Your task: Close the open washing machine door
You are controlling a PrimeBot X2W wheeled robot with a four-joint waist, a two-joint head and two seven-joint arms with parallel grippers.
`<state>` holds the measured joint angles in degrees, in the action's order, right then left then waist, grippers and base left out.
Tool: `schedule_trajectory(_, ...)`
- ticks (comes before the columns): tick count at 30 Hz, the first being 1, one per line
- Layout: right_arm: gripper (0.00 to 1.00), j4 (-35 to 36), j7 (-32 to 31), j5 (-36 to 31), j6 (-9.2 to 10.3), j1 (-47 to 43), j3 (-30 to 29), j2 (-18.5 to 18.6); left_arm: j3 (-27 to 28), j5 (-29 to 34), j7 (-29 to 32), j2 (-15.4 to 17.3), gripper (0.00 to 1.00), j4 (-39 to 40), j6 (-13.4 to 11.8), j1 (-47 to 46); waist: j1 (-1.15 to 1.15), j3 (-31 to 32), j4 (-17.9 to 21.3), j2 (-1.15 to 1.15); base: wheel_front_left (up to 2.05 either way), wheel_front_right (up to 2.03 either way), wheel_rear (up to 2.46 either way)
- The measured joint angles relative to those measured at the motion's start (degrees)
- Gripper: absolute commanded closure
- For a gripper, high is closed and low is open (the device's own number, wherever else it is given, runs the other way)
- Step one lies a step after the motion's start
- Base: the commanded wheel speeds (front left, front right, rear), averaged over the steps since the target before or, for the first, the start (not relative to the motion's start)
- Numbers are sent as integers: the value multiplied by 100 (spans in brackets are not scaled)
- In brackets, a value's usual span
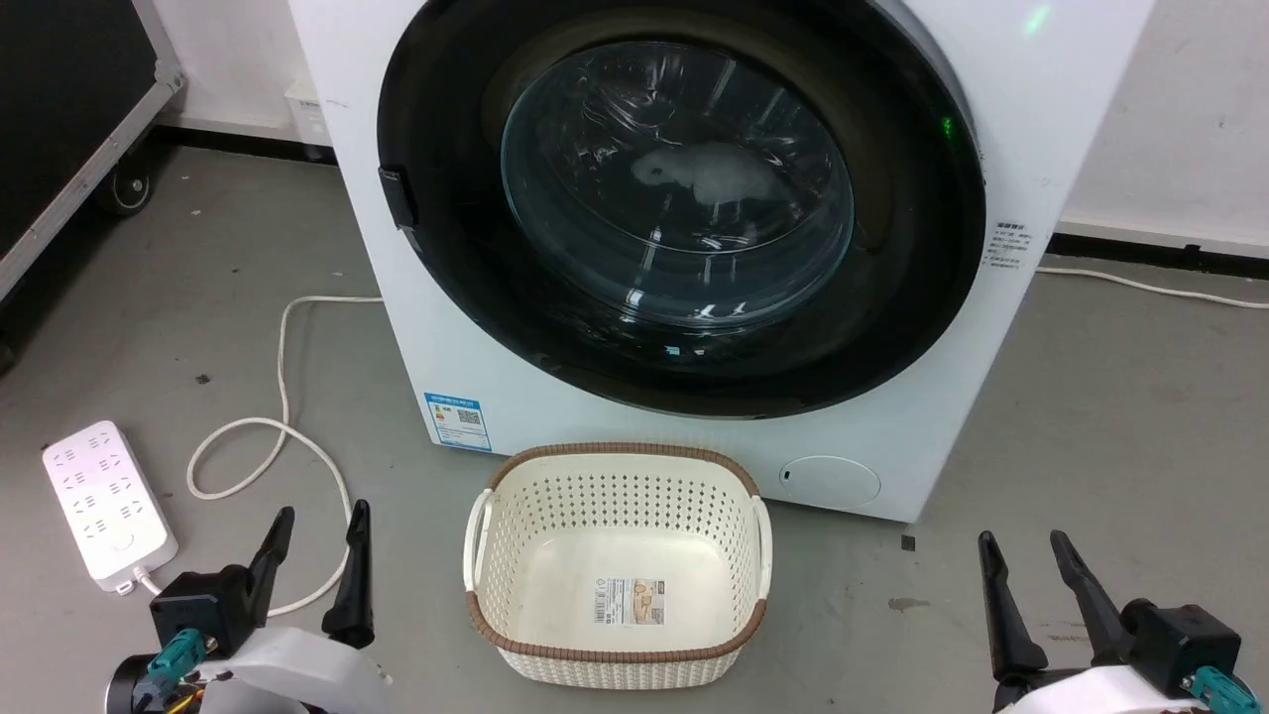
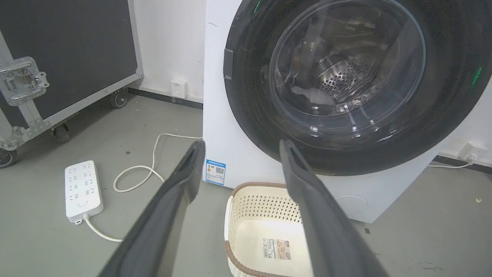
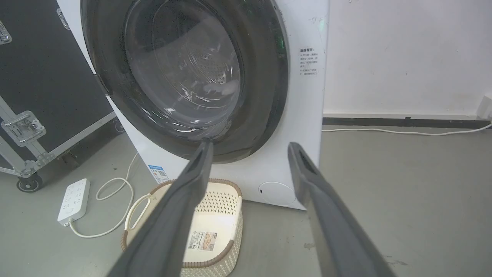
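The big white washing machine (image 1: 615, 397) stands on the grey floor (image 1: 1091, 416) with its back to a white wall. The washing machine door (image 1: 679, 188) is the large round black ring with the clear glass bowl in the middle. It lies flat against the front of the washing machine, and no gap shows around its rim, so it looks shut. A small dark catch (image 1: 397, 203) sits on the door's left edge. Something pale shows through the glass, but I cannot tell what it is. A blue label (image 1: 458, 421) is stuck low on the washing machine's front at the left, and a small round flap (image 1: 831, 483) is low at the right. A cream basket (image 1: 615, 456) with holes and a brown rim sits on the floor just in front of the washing machine, under the door, with only a paper sticker on its bottom. The left hand (image 1: 322, 508) hangs in front of the washing machine, off to its left, well apart from the door. Its two dark fingers are spread and grasp nothing. The right hand (image 1: 1021, 536) hangs in front of the washing machine, off to its right, also spread, also grasping nothing. A white power strip (image 1: 107, 501) lies on the floor left of the washing machine, and a white cord (image 1: 283, 397) loops from there toward the washing machine's side. A black case on wheels (image 1: 59, 89) stands farther left.
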<state>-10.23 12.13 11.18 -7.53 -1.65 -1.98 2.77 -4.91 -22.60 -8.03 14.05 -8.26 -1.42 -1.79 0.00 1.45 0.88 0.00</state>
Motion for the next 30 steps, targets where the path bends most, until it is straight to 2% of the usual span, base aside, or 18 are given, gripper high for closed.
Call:
schedule_trajectory(5,0,-16,8,0,0,0,5,0,-14,31,-5,21,0,4,-43,-11,0,-15,5,0,0,0,0)
schedule_trajectory(6,100,-19,8,-1,0,1,4,-1,-20,32,-7,29,100,4,-44,-13,0,-16,5,0,0,0,0)
schedule_trajectory(30,100,115,-191,-151,0,6,33,-1,53,347,115,-129,100,114,-35,-12,0,-38,-11,0,0,0,0)
